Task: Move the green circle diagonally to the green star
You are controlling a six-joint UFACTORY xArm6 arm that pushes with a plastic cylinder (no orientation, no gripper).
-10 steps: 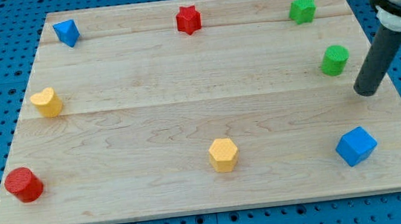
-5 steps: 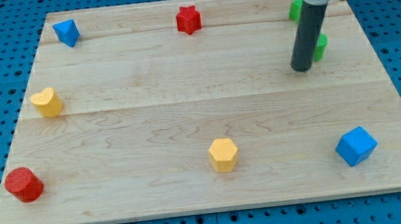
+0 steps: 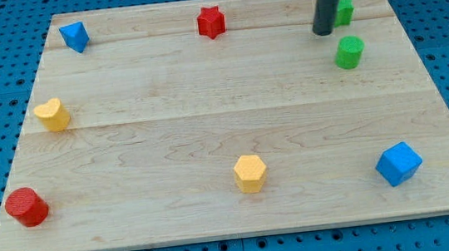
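Observation:
The green circle (image 3: 349, 51) is a short cylinder near the board's upper right. The green star (image 3: 344, 10) sits just above it by the top edge, partly hidden by my rod. My tip (image 3: 323, 31) rests on the board just left of the green star and up-left of the green circle, apart from the circle.
A red star (image 3: 211, 21) is at top centre and a blue triangle-like block (image 3: 74, 36) at top left. A yellow heart (image 3: 53, 114) is at the left, a red cylinder (image 3: 26, 206) at bottom left, a yellow hexagon (image 3: 250, 173) at bottom centre, a blue cube (image 3: 398, 163) at bottom right.
My tip swept from right of the green circle to its left, then up beside the green star. The green circle shifted left and slightly up.

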